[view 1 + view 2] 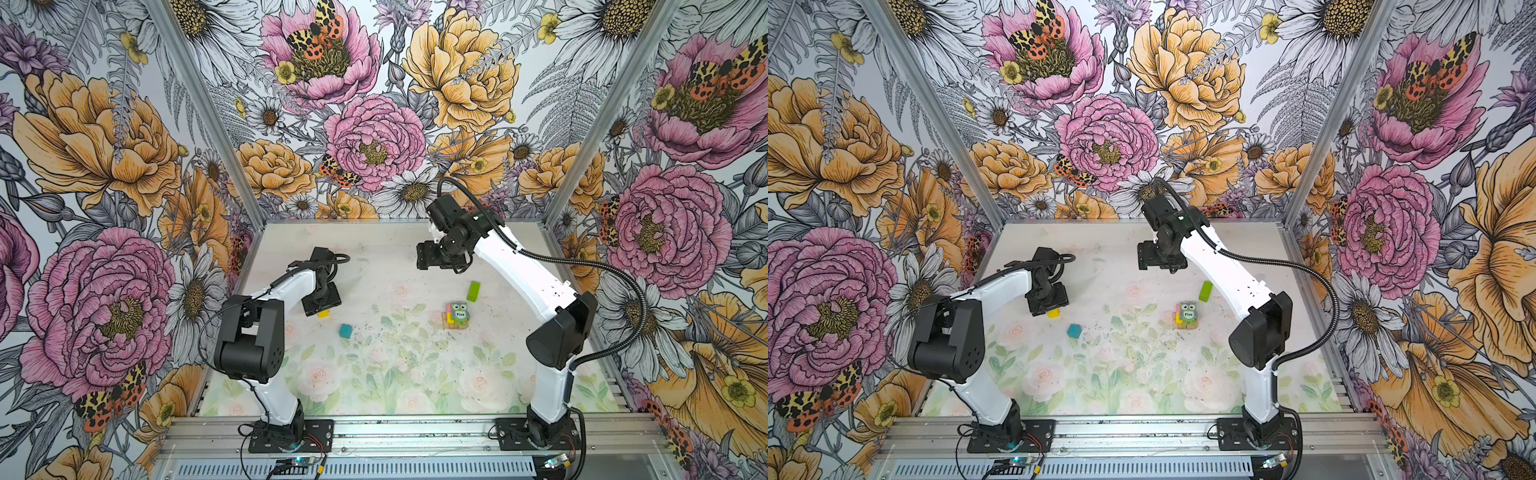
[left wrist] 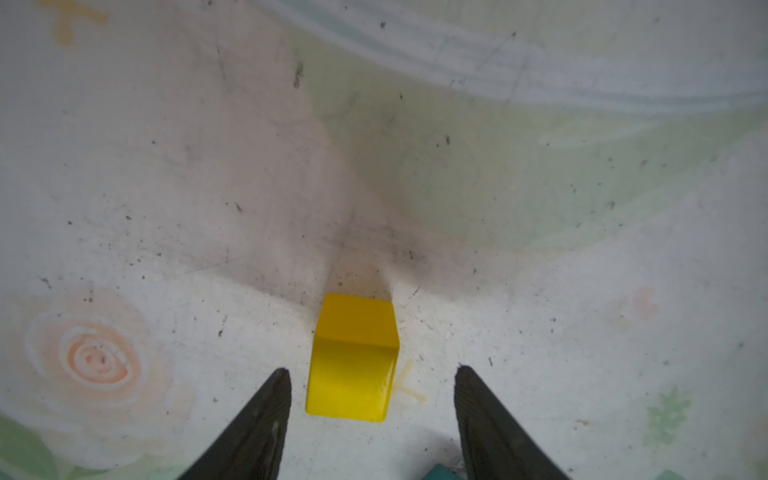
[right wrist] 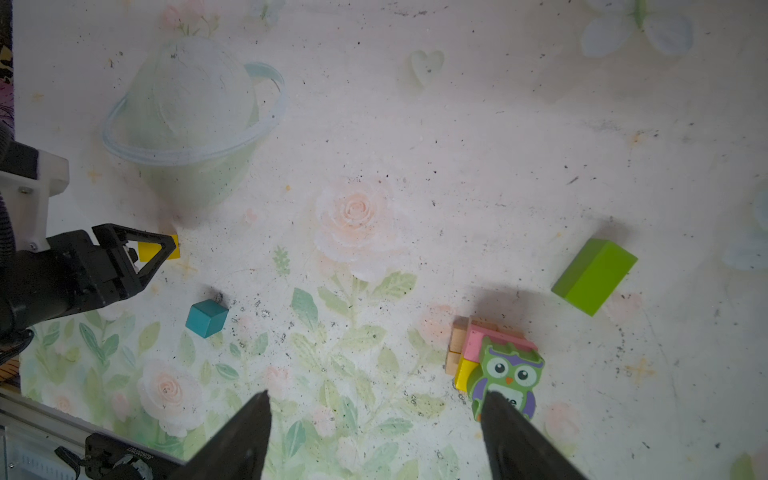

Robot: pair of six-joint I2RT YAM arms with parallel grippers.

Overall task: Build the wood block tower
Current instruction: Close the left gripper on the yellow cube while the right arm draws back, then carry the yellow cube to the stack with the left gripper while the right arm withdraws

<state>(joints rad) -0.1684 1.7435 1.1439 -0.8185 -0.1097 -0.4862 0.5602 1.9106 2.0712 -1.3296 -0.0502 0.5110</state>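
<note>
A small stack, the wood block tower, stands right of the table's middle: tan bars below, a pink bar and a yellow block on them, an owl-printed piece in front. Loose wood blocks lie around it: a yellow cube, a teal cube and a lime-green bar. My left gripper is low over the yellow cube, open, with a finger on either side and a gap at each. My right gripper hangs high behind the middle, open and empty.
The table is a pale flower-printed mat inside flowered walls. The teal cube sits just beside my left gripper's fingers, toward the front. Metal rails with both arm bases run along the front edge.
</note>
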